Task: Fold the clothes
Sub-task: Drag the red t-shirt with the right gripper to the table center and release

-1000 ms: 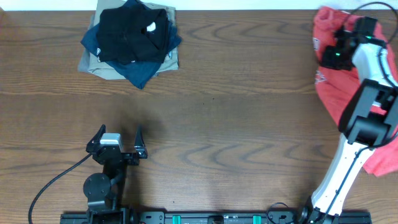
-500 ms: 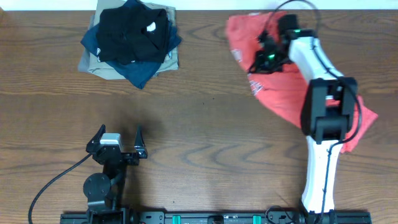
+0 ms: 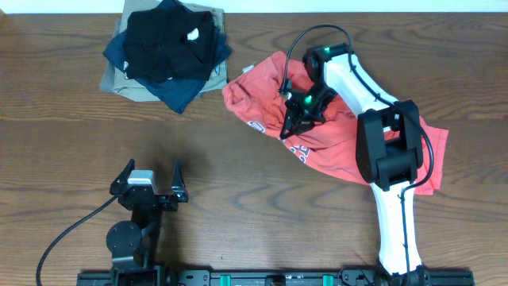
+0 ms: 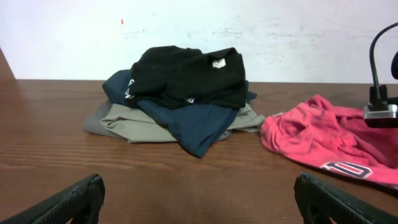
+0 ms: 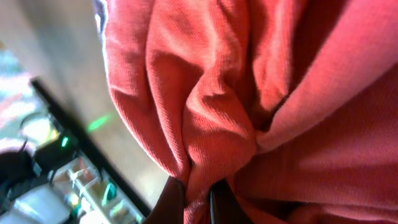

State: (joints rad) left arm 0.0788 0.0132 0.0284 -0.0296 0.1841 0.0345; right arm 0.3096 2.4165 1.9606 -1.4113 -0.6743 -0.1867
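- Overhead: crumpled T-shirt (image 3: 329, 151) toward the table's far edge, right of centre, near garment pile (image 3: 167, 52).
- Right gripper (image 3: 290, 127) clamped on a shirt fold; left gripper (image 3: 152, 169) spread wide, empty.
- Soft, light, limp; probably best taken at shoulders or hem corners.

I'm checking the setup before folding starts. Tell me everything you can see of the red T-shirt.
The red T-shirt is red-orange, soft knit cotton by its look, with white dark-edged lettering partly showing. It lies crumpled and unfolded on the wooden table, right of centre, beside the garment pile. The right gripper is shut on a bunched fold in its left half, the arm reaching over it.
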